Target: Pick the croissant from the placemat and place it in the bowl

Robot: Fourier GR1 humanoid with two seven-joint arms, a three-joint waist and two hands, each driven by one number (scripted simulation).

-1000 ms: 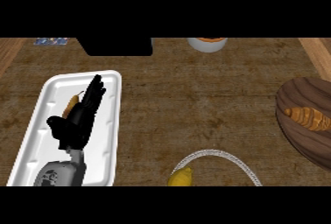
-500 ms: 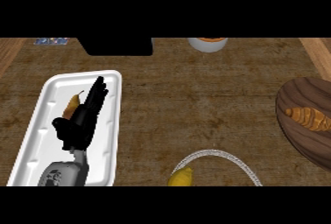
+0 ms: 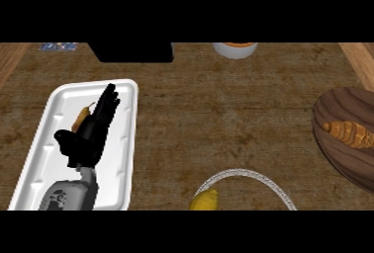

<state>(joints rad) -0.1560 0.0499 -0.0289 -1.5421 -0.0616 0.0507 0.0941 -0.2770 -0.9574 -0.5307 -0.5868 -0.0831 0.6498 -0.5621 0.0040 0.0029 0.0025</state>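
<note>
The counter [image 3: 219, 113] is a worn brown wooden surface, with strips of lighter wood along its left and right edges. On its left side lies a white rectangular tray [image 3: 44, 148], and the left hand [image 3: 91, 133] stretches over it, fingers straight and held close together, pointing away from the robot. Just beside those fingers, on their left, a small orange-brown item [image 3: 83, 114] peeks out on the tray, mostly hidden, so its kind cannot be told. Well apart, at the right edge, a dark wood-grain placemat [image 3: 329, 143] holds the croissant [image 3: 349, 133], far from the hand. Near the lower edge, a yellow item [image 3: 205, 200] sits at the rim of a round glass dish [image 3: 281, 190]. At the top stand a black block [image 3: 131, 51] and a white cup [image 3: 235, 49].
</note>
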